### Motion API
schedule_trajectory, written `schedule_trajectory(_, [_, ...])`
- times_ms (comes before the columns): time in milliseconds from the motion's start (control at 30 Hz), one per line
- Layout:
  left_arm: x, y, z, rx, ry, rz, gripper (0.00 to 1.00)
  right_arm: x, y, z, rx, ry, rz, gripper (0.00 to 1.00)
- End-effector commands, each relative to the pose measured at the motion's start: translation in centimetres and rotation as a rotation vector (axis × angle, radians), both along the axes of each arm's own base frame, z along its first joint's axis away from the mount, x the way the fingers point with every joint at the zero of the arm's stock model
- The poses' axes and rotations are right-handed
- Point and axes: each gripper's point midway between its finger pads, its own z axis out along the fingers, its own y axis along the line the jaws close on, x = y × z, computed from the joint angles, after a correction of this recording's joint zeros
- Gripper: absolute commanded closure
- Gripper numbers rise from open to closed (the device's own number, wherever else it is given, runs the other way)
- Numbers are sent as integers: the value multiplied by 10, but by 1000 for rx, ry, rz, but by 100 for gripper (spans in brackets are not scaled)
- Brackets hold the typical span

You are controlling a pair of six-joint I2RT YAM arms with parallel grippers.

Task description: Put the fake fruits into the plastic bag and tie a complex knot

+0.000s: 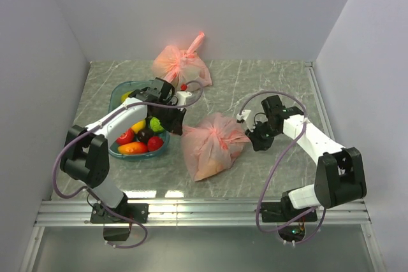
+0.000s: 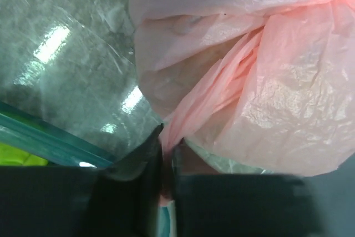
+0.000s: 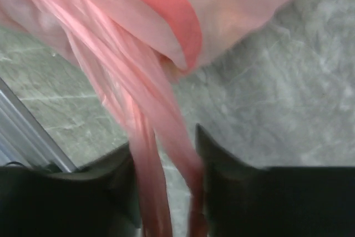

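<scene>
Grippers, both at the plastic bag (image 1: 213,148). Your left gripper (image 2: 166,162) has its jaws nearly together, pinching a twisted strand of the bag. Your right gripper (image 3: 166,181) stands partly spread with two pink strands running through the gap; whether it clamps them cannot be told. The bag lies mid-table, toward the near edge, its knot (image 1: 220,133) on top. Several fake fruits (image 1: 132,148) sit in the teal bowl (image 1: 115,100) near the left edge.

Grey marbled tabletop (image 1: 268,81) (glossy) between plain white walls (image 1: 223,11)
</scene>
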Motion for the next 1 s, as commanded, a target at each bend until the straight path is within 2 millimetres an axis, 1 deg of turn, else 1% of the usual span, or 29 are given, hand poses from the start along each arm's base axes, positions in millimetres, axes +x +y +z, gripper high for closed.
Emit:
schedule_trajectory(0, [10, 1, 16, -33, -24, -3, 91, 18, -12, 0, -67, -91, -16, 87])
schedule_trajectory(33, [14, 0, 21, -49, -32, 5, 100, 20, -16, 1, -68, -96, -46, 100])
schedule_trajectory(100, [23, 1, 26, -55, -55, 22, 100, 29, -17, 10, -50, -135, -77, 100])
schedule_trajectory(200, [44, 1, 46, -74, -129, 53, 100, 48, -26, 28, -39, -208, -154, 100])
schedule_trajectory(233, [53, 5, 52, -80, -152, 78, 100, 55, -31, 34, -34, -227, -185, 100])
schedule_trajectory(267, [62, 9, 58, -80, -177, 113, 100, 68, -44, 45, -27, -252, -244, 100])
schedule_trajectory(333, [80, 16, 74, -101, -233, 157, 100, 80, -58, 57, -16, -260, -296, 100])
schedule_trajectory(367, [88, 24, 75, -105, -237, 181, 100, 85, -69, 64, -10, -251, -320, 100])
schedule_trajectory(400, [91, 28, 76, -104, -239, 189, 100, 89, -81, 67, -16, -258, -352, 100])
schedule_trajectory(467, [93, 33, 67, -97, -219, 201, 100, 90, -91, 65, -38, -268, -351, 100])
schedule_trajectory(500, [92, 33, 57, -91, -205, 198, 100, 87, -92, 60, -46, -262, -340, 100])
schedule_trajectory(533, [92, 33, 54, -95, -203, 195, 100, 87, -91, 60, -40, -261, -338, 100])
schedule_trajectory(567, [91, 32, 49, -99, -193, 196, 100, 83, -89, 54, -31, -238, -340, 100])
schedule_trajectory(600, [90, 29, 44, -108, -179, 190, 100, 81, -80, 50, -6, -215, -327, 100])
schedule_trajectory(633, [92, 26, 44, -120, -179, 188, 100, 80, -77, 46, 0, -199, -324, 100])
schedule_trajectory(667, [92, 22, 38, -133, -154, 183, 100, 79, -72, 37, 4, -169, -317, 100])
schedule_trajectory(700, [92, 19, 36, -142, -144, 177, 100, 78, -65, 32, 15, -153, -301, 100])
schedule_trajectory(733, [91, 13, 34, -155, -133, 168, 100, 78, -61, 29, 30, -138, -314, 100])
schedule_trajectory(767, [91, 7, 31, -167, -137, 145, 100, 80, -55, 23, 40, -123, -305, 100])
schedule_trajectory(800, [90, 4, 28, -166, -141, 130, 98, 79, -47, 21, 49, -109, -286, 100])
schedule_trajectory(833, [88, -3, 27, -163, -154, 105, 78, 81, -38, 21, 61, -87, -282, 97])
schedule_trajectory(867, [89, -5, 32, -174, -171, 93, 67, 80, -35, 22, 69, -71, -280, 79])
schedule_trajectory(900, [92, -7, 37, -182, -187, 97, 56, 81, -33, 25, 78, -70, -278, 67])
schedule_trajectory(933, [94, -7, 44, -190, -202, 107, 42, 81, -30, 30, 92, -72, -284, 56])
schedule_trajectory(967, [94, -7, 55, -194, -218, 110, 37, 84, -29, 43, 106, -102, -283, 38])
